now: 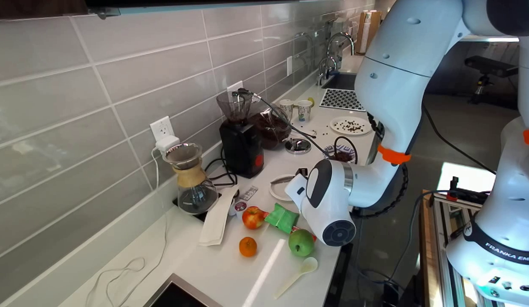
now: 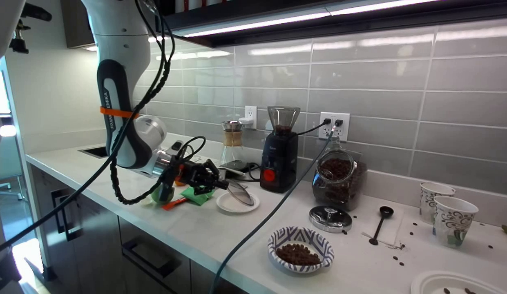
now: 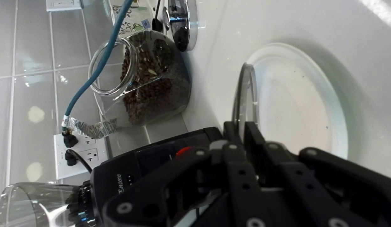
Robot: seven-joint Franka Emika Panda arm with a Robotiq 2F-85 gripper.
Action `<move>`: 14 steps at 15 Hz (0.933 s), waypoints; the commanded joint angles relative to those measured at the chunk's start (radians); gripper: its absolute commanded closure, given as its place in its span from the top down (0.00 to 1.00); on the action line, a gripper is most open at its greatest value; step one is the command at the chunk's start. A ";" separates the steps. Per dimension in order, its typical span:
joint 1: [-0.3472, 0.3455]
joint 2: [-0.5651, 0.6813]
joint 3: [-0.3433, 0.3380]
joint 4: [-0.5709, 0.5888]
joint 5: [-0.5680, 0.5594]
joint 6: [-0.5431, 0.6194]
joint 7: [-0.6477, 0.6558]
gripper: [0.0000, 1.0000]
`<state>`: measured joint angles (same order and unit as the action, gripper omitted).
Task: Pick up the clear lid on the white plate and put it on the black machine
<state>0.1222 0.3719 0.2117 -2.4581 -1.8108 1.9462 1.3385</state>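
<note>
Nearest the wrist camera, the black two-fingered metal gripper (image 3: 241, 127) holds its fingertips close together, pinching the edge of the small round transparent greyish lid (image 3: 245, 99) between them. Steeply tilted, the lid reaches out from the fingers above the small round plain white plate (image 3: 297, 104); whether its lower rim touches the plate is unclear. Behind the plate, toward the grey tiled wall (image 2: 376, 102), stands the tall black machine (image 2: 280, 163), topped by a smoky translucent funnel-shaped hopper (image 2: 283, 115) and apart from the lid.

Beside the machine sits a bulky clear glass jar (image 2: 339, 190) of dark brown beans, its round mouth tilted outward, and in front of the jar lies a round shiny silver metal cover (image 2: 331, 220) with a knob. A blue-green cable (image 3: 109, 47) plugged into the white wall outlet (image 3: 88, 153) slants across the jar's mouth in the wrist view; in an exterior view it passes between the white plate and a blue-and-white patterned bowl (image 2: 280, 239) of brown beans.

In an exterior view the white robot arm (image 1: 388, 94) hides much of the gripper. On the white counter (image 1: 183, 256), a crumpled green packet (image 1: 282, 218) lies near the plate, with a green apple (image 1: 301, 242), a red-and-yellow apple (image 1: 253, 217), a small orange (image 1: 247, 246) and a pale long-handled spoon (image 1: 309, 265) around it.
</note>
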 commanded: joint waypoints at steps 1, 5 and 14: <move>0.026 -0.040 0.015 -0.035 0.005 -0.061 0.029 0.02; 0.038 -0.042 0.024 -0.038 0.007 -0.094 0.038 0.03; 0.110 -0.232 0.086 -0.169 0.019 -0.290 0.017 0.03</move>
<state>0.2021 0.2591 0.2769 -2.5400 -1.8065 1.7185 1.3559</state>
